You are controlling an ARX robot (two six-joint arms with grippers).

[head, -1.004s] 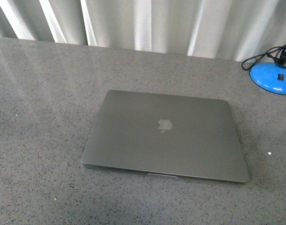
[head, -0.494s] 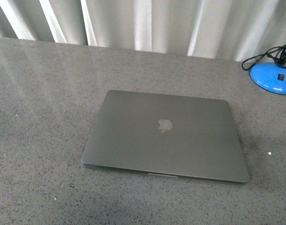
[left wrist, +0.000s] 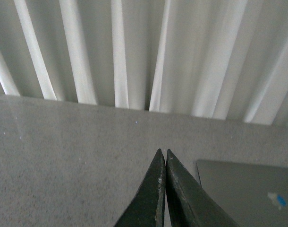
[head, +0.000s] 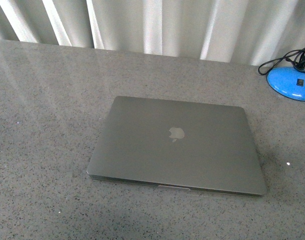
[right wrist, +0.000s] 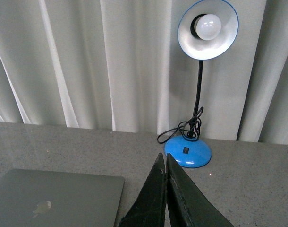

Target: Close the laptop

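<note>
The left gripper (left wrist: 163,158) was held clenched and empty, clear of the laptop's (head: 176,145) left side. The laptop was found lying flat on the table (head: 42,125), lid fully down, so the task was judged complete. Right of it, the right gripper (right wrist: 163,161) was likewise clenched empty, before the lamp (right wrist: 188,153).

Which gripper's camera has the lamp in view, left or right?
The right gripper: its view shows the blue lamp beyond the laptop. The left gripper sees only laptop and curtain.
</note>
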